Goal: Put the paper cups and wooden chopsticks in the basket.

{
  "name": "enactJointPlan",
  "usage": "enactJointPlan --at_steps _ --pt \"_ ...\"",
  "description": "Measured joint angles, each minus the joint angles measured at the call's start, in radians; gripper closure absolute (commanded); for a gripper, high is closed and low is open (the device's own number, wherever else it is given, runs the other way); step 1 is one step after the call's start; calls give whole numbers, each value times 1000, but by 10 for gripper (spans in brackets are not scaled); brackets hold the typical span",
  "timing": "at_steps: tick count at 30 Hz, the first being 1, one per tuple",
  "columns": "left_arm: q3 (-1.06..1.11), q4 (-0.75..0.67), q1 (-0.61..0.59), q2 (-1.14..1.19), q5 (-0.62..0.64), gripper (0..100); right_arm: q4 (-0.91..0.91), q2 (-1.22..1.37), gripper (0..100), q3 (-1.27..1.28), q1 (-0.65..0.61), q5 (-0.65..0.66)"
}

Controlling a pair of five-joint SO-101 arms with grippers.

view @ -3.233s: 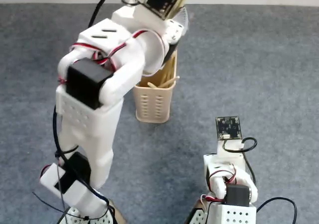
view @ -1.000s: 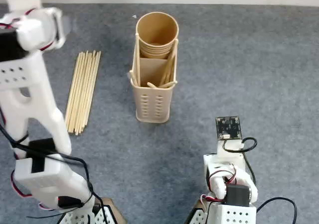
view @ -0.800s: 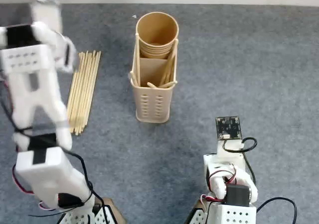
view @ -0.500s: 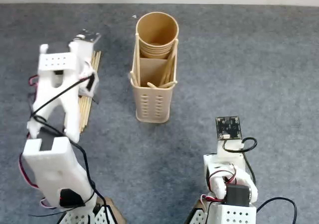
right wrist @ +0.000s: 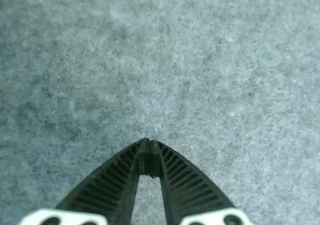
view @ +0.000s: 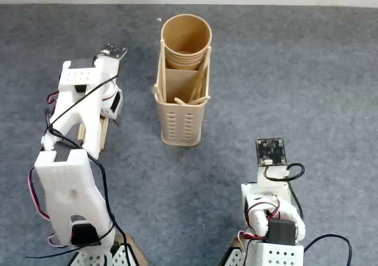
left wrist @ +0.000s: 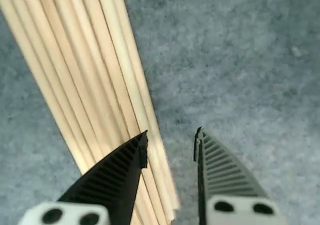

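Left fingers (left wrist: 120,170) are hovering spread over chopsticks (left wrist: 90,75) at frame left; right fingers (right wrist: 131,177) are pressing together. Cups (view: 186,38) are sitting in the basket (view: 182,127); chopsticks are awaiting transfer.

A: Stacked brown paper cups (view: 186,36) stand upright in the far compartment of the beige slotted plastic basket (view: 181,127).
B: A few pale wooden chopsticks (view: 204,77) lean inside it. The loose bundle (left wrist: 95,75) lies flat on the bench, apart from the basket.
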Motion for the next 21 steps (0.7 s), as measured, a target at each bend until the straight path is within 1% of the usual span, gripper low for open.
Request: enactJointPlan --at_steps 10,15,18,21 --pt "-6 -38 3 54 -2 844 0 0 992 0 0 0" --pt "-77 -35 3 138 0 960 0 0 992 0 0 0" --pt "-135 -31 9 204 0 969 0 0 992 0 0 0" --pt "-216 26 9 245 0 970 0 0 992 0 0 0"
